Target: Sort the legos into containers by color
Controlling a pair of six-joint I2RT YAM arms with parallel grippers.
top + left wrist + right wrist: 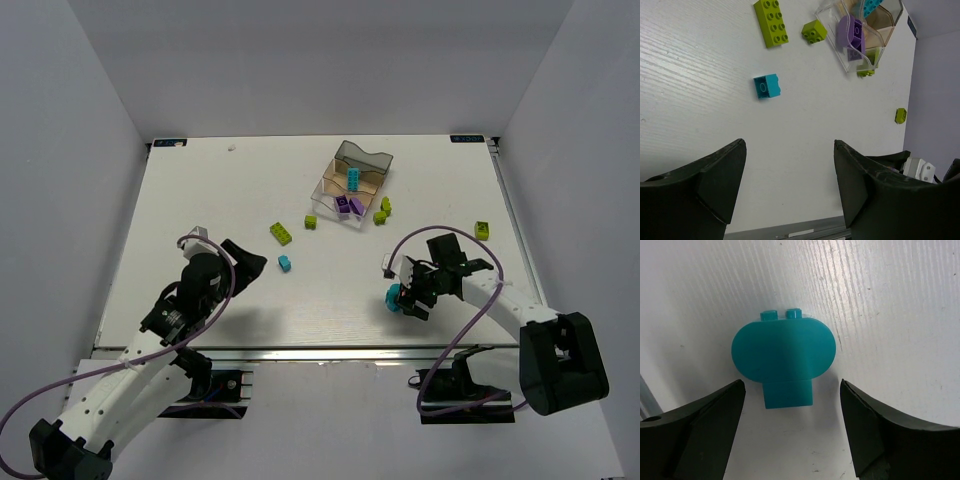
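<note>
Lego sort: both claws apart, nothing gripped.
We logged the right gripper (pixel 791 390) with fingers spread to either side of a rounded teal lego (pixel 783 351), not touching it, at the lower right of the top view. The left gripper (pixel 789 145) stood wide apart, a cyan brick (pixel 766 86) lying beyond it. The three-compartment tray (pixel 362 157) sat at upper centre, holding purple bricks (pixel 350 205) and a cyan piece (pixel 354 180) in separate compartments. Lime bricks (pixel 281 232) lay on the table (pixel 200 200) around the tray.

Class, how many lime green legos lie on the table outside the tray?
5. A long lego and a small lego left of the tray, two legos by its right side, one lego alone, far right. Others may be hidden.
</note>
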